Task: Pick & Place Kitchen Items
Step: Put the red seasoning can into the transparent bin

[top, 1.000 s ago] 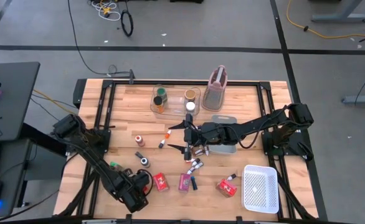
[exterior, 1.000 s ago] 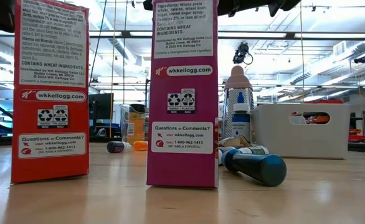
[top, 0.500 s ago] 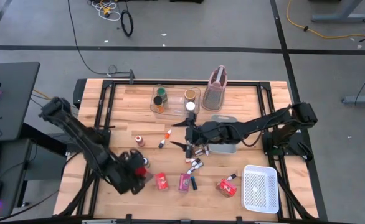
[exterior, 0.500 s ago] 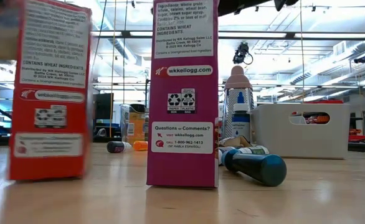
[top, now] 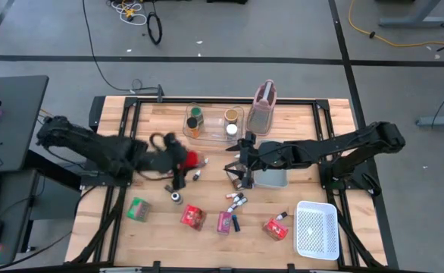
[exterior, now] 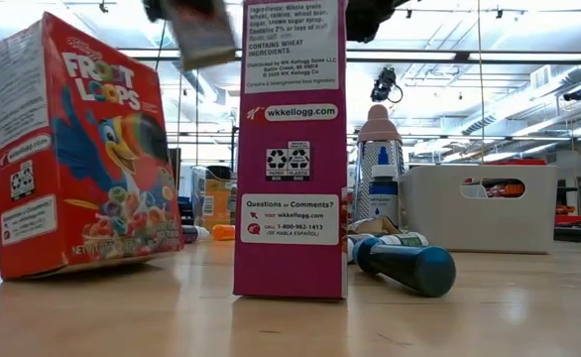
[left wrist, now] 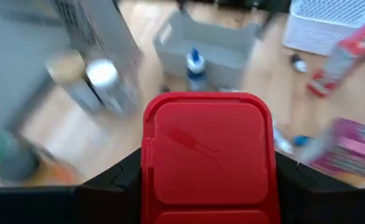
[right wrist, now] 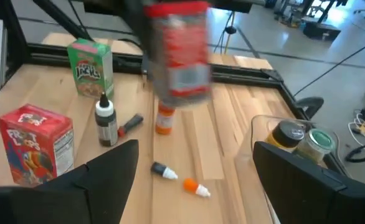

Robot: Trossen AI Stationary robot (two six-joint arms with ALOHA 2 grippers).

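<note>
A spice jar point(top: 192, 160) with a red lid point(left wrist: 207, 149) hangs above the middle of the table, with my left gripper point(top: 181, 161) shut on it. In the right wrist view the jar point(right wrist: 179, 53) stands upright in the air. My right gripper point(top: 238, 164) stands open beside the grey tray point(top: 273, 178), holding nothing; its fingers show wide apart in its wrist view point(right wrist: 195, 180). Small bottles point(top: 237, 201), a dark-lidded jar point(top: 176, 197) and cereal packets, red point(top: 193, 218), pink point(top: 224, 221) and green point(top: 137, 208), rest on the table. My left gripper pinches the jar between its two fingers point(left wrist: 111, 186), one on each side, below the red lid. The lid hides the exact place of contact. The fingers come slanting down from the table's left. The jar is lifted clear and upright, lid up.
A clear bin point(top: 211, 121) with jars and a pinkish jug point(top: 262, 110) stand at the far edge. A white mesh basket point(top: 317, 230) sits at the near right. Another red packet point(top: 275, 227) lies beside it. Bare wood lies at the far left.
My left gripper has risen from the near left corner and swung toward the table's middle, rolling its wrist, with the red-lidded jar kept in its hold. The red packet near the front edge has turned about. My right gripper has drawn back slightly toward the right and up.
</note>
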